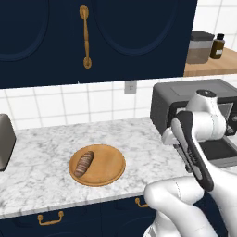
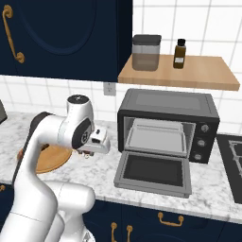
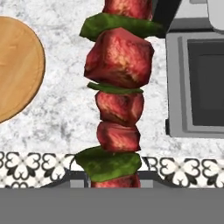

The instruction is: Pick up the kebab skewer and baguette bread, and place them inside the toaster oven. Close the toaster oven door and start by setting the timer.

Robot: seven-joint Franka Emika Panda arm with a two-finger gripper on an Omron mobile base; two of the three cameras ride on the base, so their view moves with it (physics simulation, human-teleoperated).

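Claw (image 2: 87,153) pinching kebab skewer (image 3: 117,87), long axis along the fingers; toaster oven (image 2: 168,125) w/ door (image 2: 152,172) dropped open lies to its right.

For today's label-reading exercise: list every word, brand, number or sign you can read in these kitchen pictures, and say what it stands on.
None can be read.
The toaster oven has three round knobs; any marks around them are too small to read.
The brown bottle on the wooden shelf shows no readable label.
The grey canister shows no print.
The kebab skewer, baguette bread and wooden plate bear no text.
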